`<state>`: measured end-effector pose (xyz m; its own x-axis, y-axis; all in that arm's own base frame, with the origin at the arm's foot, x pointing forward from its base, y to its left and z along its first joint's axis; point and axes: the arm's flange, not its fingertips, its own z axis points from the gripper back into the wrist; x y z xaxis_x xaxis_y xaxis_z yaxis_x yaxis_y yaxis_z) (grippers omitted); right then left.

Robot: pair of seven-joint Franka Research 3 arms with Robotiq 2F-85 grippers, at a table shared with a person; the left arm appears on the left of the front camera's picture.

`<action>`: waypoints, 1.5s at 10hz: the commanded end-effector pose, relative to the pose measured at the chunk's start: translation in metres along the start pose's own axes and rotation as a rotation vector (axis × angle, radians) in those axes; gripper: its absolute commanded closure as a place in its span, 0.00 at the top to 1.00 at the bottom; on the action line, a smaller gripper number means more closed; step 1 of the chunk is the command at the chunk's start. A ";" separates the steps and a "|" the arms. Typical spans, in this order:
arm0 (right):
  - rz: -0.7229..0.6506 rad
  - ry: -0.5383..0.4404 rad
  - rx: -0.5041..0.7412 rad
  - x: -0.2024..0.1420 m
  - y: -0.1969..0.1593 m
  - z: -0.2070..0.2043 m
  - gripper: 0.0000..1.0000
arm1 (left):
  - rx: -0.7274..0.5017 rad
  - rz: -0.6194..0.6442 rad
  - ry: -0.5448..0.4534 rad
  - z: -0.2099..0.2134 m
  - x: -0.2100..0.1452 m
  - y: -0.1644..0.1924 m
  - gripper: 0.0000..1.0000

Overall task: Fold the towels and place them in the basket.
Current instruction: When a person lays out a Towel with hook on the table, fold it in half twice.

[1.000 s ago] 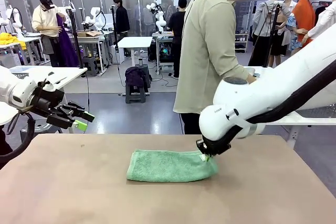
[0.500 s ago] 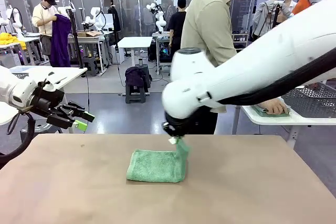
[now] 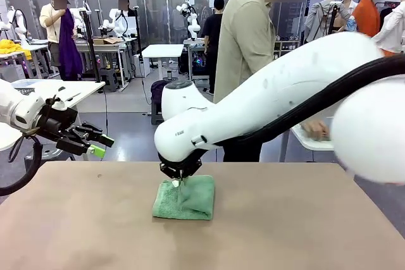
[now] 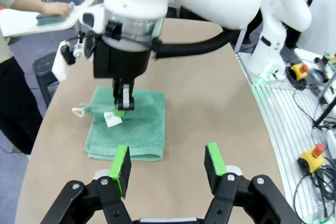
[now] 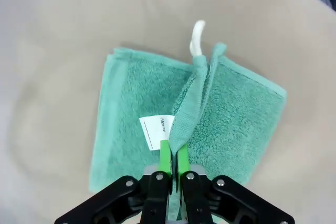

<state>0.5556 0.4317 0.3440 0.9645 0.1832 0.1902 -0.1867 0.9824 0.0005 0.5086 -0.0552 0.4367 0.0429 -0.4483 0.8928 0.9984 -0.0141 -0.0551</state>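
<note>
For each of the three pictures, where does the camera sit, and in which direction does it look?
Front view: fixed on the robot's side, looking across the table at the person; the left arm and right arm show.
Left wrist view: on the left arm, looking along its open left fingers towards the right arm.
Right wrist view: on the right arm, looking down; right fingers shut on the green towel, at its edge.
Shared: all three show the green towel on the table.
</note>
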 end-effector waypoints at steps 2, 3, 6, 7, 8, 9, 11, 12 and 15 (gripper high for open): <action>-0.074 -0.013 -0.007 0.010 0.018 -0.017 0.00 | 0.003 -0.004 -0.003 0.002 0.002 -0.002 0.72; -0.082 -0.029 0.000 0.009 0.022 -0.023 0.00 | 0.003 -0.004 -0.003 0.002 0.002 -0.002 0.72; -0.129 -0.037 0.063 0.004 0.024 -0.023 0.41 | 0.003 -0.004 -0.003 0.002 0.002 -0.002 0.72; -0.210 -0.100 0.075 0.002 0.022 -0.017 0.45 | 0.003 -0.004 -0.003 0.002 0.002 -0.002 0.72; -0.310 -0.151 0.109 -0.002 0.023 -0.006 0.45 | 0.003 -0.004 -0.003 0.002 0.002 -0.002 0.72; -0.289 -0.159 0.134 -0.010 0.019 0.009 0.45 | 0.003 -0.004 -0.003 0.002 0.002 -0.002 0.72; -0.173 -0.085 0.115 -0.040 -0.012 0.053 0.45 | 0.003 -0.004 -0.003 0.002 0.002 -0.002 0.72; -0.146 -0.073 0.105 -0.056 -0.036 0.080 0.45 | 0.003 -0.004 -0.003 0.002 0.002 -0.002 0.72; -0.023 -0.053 0.117 -0.108 -0.096 0.161 0.45 | 0.003 -0.004 -0.003 0.002 0.002 -0.002 0.72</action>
<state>0.4581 0.3416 0.4652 0.9594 0.1130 0.2586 -0.1441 0.9840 0.1046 0.5087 -0.0547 0.4367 0.0434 -0.4484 0.8928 0.9984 -0.0132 -0.0552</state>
